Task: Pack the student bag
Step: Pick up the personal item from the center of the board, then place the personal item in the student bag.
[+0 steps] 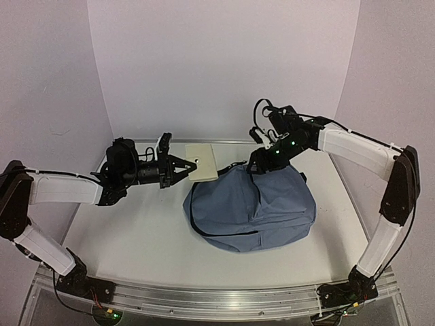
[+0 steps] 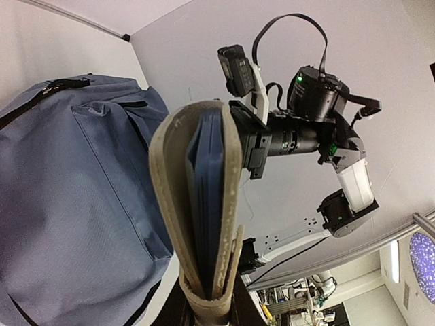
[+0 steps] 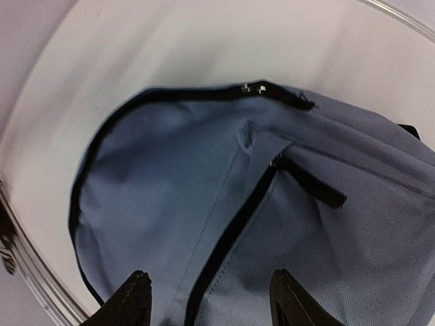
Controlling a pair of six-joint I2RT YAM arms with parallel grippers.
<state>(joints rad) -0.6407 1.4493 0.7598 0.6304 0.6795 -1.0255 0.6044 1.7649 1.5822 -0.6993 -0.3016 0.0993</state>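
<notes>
- The left claw (image 1: 179,167) is pressed on a beige notebook (image 1: 201,161) and pinches it by one edge; the notebook is lifted above the desk (image 1: 136,238).
- In the left wrist view the notebook (image 2: 197,204) stands on its edge, and blue pages show between the beige covers.
- The right claw (image 3: 212,302) is spread, and blue fabric and a black zipper line show between its two fingers.
- In the top view the right claw (image 1: 262,163) hangs over the 12 o'clock edge of the student bag (image 1: 251,207).
- The student bag lies on the desk near the middle, a little toward 3 o'clock.
- The notebook is at 10 o'clock from the bag, its far corner just beside the bag's edge.
- In the right wrist view two metal zipper pulls (image 3: 253,87) sit together on the black zipper line at the top of the bag (image 3: 170,190).
</notes>
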